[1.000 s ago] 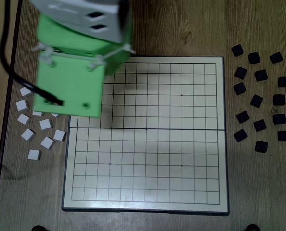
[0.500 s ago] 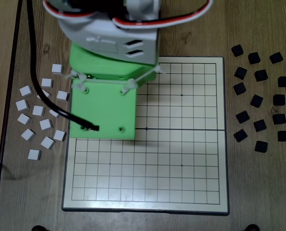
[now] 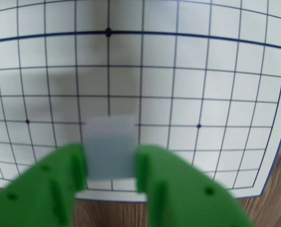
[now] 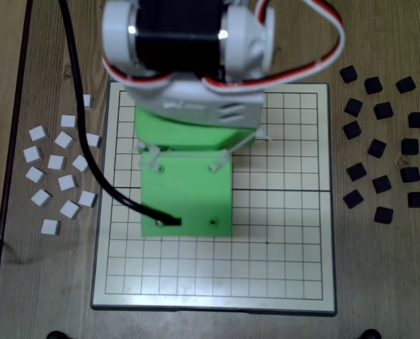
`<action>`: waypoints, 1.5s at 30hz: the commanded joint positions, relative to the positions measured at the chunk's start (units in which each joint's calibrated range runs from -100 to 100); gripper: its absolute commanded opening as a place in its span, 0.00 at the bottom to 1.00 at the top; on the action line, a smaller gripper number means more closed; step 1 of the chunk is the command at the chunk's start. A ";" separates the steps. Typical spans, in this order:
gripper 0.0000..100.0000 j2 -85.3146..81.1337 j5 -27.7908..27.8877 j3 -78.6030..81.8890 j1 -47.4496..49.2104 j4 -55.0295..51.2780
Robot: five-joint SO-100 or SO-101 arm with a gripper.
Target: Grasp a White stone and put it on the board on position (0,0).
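Green gripper [image 3: 111, 163] clamped on a White stone [image 3: 109, 146] between both fingers, held above the board [image 3: 188, 94] near its edge in the wrist view, loose white blocks [image 4: 54, 176] left of the board in the fixed view, black blocks [image 4: 383, 141] on the right

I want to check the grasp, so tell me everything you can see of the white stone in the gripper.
The White stone is a small, pale, matte square block, blurred in the wrist view. It sits upright between the green fingers, pinched on its left and right sides, over the board near its lower edge. The fixed view hides it under the arm.
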State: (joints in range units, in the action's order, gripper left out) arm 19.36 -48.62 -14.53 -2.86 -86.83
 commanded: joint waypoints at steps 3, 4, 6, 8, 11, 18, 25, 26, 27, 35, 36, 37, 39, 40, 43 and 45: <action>0.06 1.28 0.20 -6.92 0.54 1.63; 0.06 1.62 0.20 -6.82 0.72 1.96; 0.06 2.05 0.10 -6.82 0.72 2.37; 0.06 2.30 0.10 -6.53 0.90 2.95; 0.06 2.89 -0.05 -5.57 1.17 4.11; 0.06 2.81 -0.29 -0.25 1.72 8.00; 0.06 2.81 -0.24 1.00 1.81 9.15; 0.06 2.81 -0.20 1.10 1.90 9.15; 0.06 2.81 -0.24 1.48 2.17 9.40; 0.06 2.81 -0.20 4.58 2.45 11.96; 0.06 2.81 -0.15 4.77 2.54 12.21; 0.06 2.98 -0.15 4.87 2.63 12.30; 0.06 3.15 -0.15 5.16 2.63 12.71; 0.06 3.23 -0.15 5.25 2.63 12.96; 0.06 3.32 -0.15 6.32 2.90 13.95; 0.06 3.32 -0.24 7.38 3.08 14.78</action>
State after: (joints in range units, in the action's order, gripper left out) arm 24.47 -48.67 -7.20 -0.05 -73.26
